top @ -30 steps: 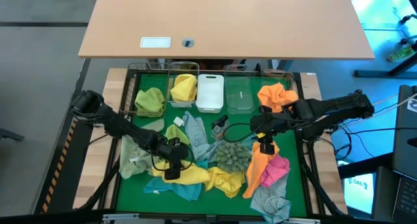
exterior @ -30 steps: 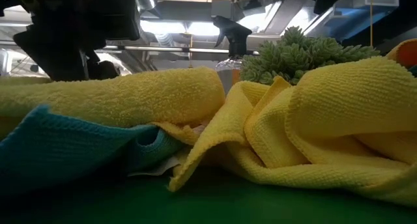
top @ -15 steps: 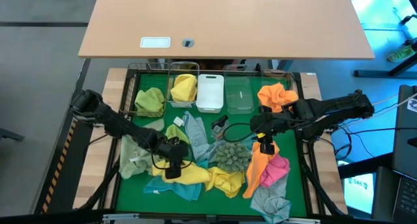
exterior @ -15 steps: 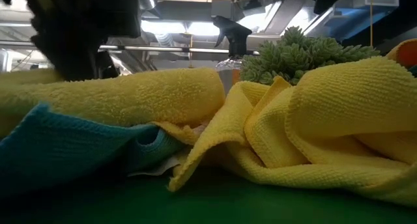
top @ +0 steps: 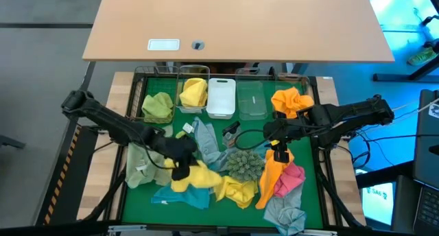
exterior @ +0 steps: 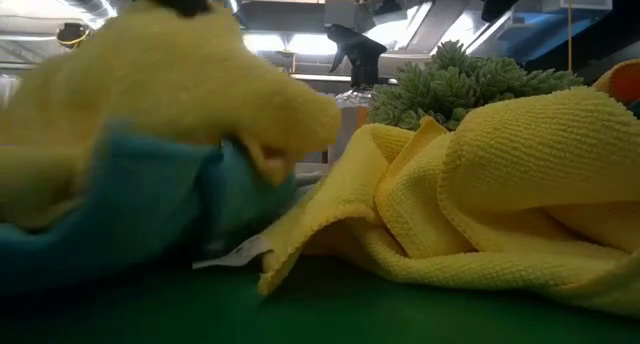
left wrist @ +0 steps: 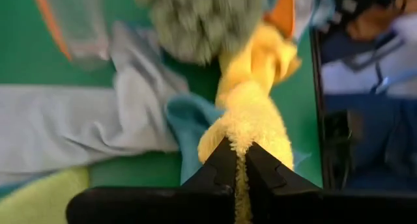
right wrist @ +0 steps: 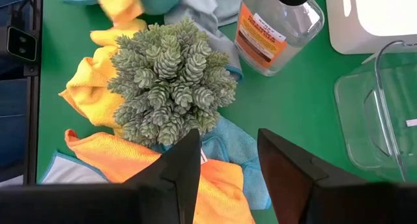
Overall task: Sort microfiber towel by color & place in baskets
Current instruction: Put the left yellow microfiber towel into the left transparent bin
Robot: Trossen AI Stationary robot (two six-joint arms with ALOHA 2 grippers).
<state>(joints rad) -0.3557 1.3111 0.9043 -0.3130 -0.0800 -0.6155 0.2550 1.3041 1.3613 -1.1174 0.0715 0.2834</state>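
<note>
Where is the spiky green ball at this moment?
In the high view the spiky green ball sits near the table's centre, between the yellow towel held by the left gripper and the orange towel.

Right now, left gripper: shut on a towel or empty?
Shut on the yellow towel. In the left wrist view the left gripper has its fingers pinched together with yellow cloth between them.
</note>
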